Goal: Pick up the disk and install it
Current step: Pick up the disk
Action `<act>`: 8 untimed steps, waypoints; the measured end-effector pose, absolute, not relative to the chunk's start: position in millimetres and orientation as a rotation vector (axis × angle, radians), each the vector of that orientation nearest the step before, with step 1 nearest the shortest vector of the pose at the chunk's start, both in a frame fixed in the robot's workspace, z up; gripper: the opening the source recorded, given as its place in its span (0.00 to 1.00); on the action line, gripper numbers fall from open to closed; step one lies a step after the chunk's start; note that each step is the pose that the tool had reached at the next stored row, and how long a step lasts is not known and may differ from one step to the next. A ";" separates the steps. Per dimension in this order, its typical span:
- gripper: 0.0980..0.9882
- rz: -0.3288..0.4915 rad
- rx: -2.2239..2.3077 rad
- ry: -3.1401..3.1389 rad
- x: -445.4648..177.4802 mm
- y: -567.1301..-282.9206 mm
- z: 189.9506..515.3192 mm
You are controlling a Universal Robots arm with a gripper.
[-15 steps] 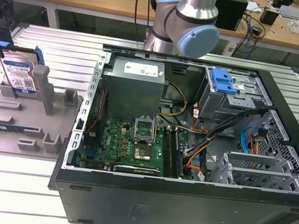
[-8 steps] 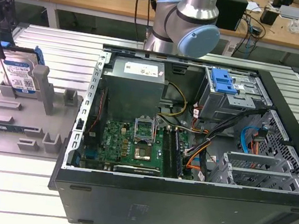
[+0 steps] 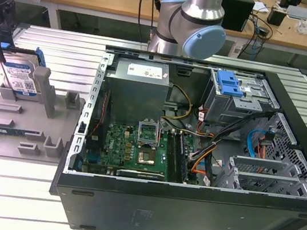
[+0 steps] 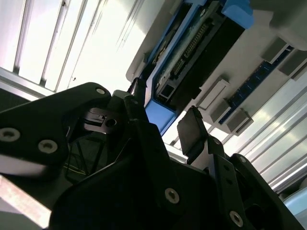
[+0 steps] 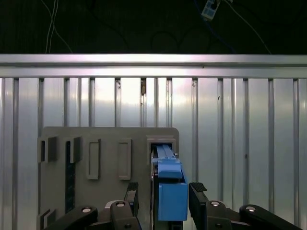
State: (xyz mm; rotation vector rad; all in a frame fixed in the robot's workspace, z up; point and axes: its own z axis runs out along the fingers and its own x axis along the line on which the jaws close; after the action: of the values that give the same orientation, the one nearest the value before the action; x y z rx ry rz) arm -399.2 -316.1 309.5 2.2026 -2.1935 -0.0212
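The jaws stand open, astride the blue end of the disk (image 5: 170, 196). One finger (image 5: 196, 194) sits just beside it and the other stands apart. Whether either touches is hard to tell. The gripper (image 5: 164, 192) body partly hides the disk's upper end. The disk stands upright in a grey holder (image 3: 11, 120), beside the open computer case (image 3: 186, 204).

The disk (image 3: 23, 79) is silver with a blue-and-white label and a blue bracket, the tray (image 3: 7, 123) plain grey, the motherboard (image 3: 129, 141) green.
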 end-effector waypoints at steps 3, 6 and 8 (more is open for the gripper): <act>0.50 -0.021 2.202 -2.193 -399.4 -316.1 308.8; 0.50 -0.021 2.202 -2.193 -399.7 -316.1 306.1; 0.50 -0.021 2.202 -2.193 -399.8 -316.1 305.4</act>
State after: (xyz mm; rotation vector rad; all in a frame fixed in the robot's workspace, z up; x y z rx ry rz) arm -399.8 -316.1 305.4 2.2022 -2.1932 -0.0215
